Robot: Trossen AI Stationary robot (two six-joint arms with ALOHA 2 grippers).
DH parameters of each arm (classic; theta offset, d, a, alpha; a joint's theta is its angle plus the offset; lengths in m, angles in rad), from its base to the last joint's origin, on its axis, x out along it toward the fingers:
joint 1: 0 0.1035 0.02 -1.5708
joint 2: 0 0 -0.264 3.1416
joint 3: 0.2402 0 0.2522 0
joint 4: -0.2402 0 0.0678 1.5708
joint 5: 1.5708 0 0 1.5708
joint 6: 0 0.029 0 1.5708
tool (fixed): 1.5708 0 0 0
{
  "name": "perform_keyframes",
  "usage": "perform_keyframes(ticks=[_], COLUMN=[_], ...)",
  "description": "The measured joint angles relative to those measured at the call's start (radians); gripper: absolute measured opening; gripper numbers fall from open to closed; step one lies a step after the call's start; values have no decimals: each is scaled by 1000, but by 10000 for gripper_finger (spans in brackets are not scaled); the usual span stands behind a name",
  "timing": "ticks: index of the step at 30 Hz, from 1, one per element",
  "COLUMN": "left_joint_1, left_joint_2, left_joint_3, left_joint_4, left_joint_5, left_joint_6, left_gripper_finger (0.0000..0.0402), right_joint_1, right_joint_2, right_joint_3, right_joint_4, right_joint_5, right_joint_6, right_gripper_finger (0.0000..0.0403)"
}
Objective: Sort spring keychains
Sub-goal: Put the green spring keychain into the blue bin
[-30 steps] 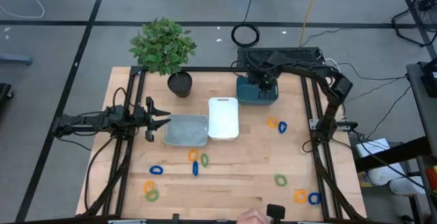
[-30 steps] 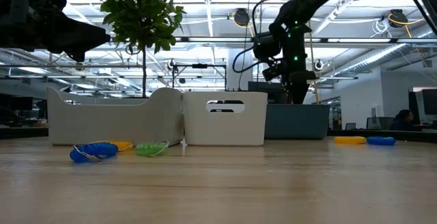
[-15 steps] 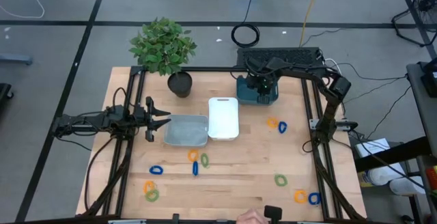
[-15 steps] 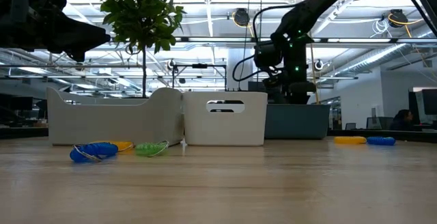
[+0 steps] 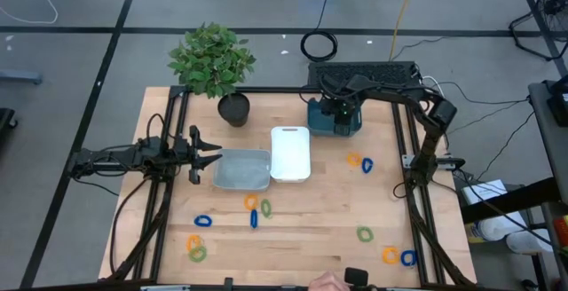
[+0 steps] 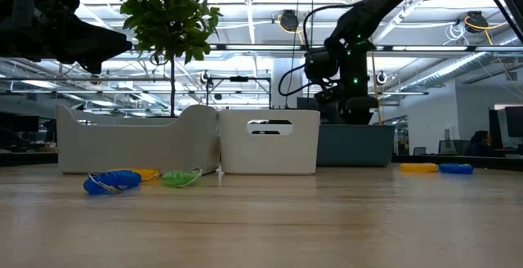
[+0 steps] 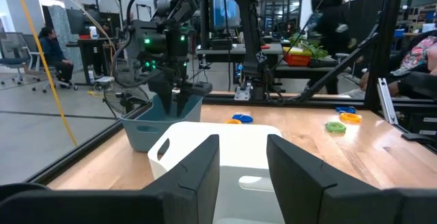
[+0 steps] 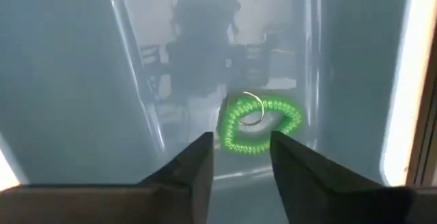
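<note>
- Hanging over the dark teal plastic bin [image 5: 333, 122] at the far side of the wooden table [image 5: 302, 229], the right gripper [image 5: 338, 110] is seen pointing down into it.
- Its jaws are parted a little, and nothing is held between them; in the right wrist view a green coiled spring keychain [image 8: 259, 125] with a small metal ring lies on the bin floor just past the fingertips [image 8: 203, 144].
- The left gripper [image 5: 213, 159] is held above the table at the left end of the grey plastic tray [image 5: 241, 169]. Its jaws are partly open and empty.
- A white plastic tray [image 5: 290, 153] stands touching the grey one, between it and the teal bin.
- The other small coiled keychains are spread on the table: an orange and blue pair [image 5: 359, 161] right of the white tray, orange, blue and green ones [image 5: 256, 208] in front of the grey tray, one blue [image 5: 203, 221], an orange-green pair [image 5: 195, 247] near the left front corner, one green [image 5: 364, 233], and an orange-blue pair [image 5: 398, 256] at the right front.
- A potted green plant [image 5: 213, 62] stands at the far left of the table.
</note>
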Motion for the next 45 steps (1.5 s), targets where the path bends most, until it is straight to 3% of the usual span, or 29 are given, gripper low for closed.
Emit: perform_keyframes(ticks=[15,22,29,39,45], left_joint_1=[0,0,0,0,0], left_joint_2=[0,0,0,0,0], left_joint_3=[0,0,0,0,0], left_joint_4=[0,0,0,0,0], left_joint_5=[0,0,0,0,0], left_joint_6=[0,0,0,0,0], left_gripper_finger=[131,131,131,131,131], right_joint_1=[52,114,170,260,346], right_joint_2=[-205,-289,-368,-522,-585], right_joint_3=[0,-3,-121,-390,-507], right_joint_4=[-20,76,341,791,913], right_joint_5=[8,92,112,113,164], right_joint_6=[76,149,214,306,370], right_gripper_finger=[175,176,176,176,176])
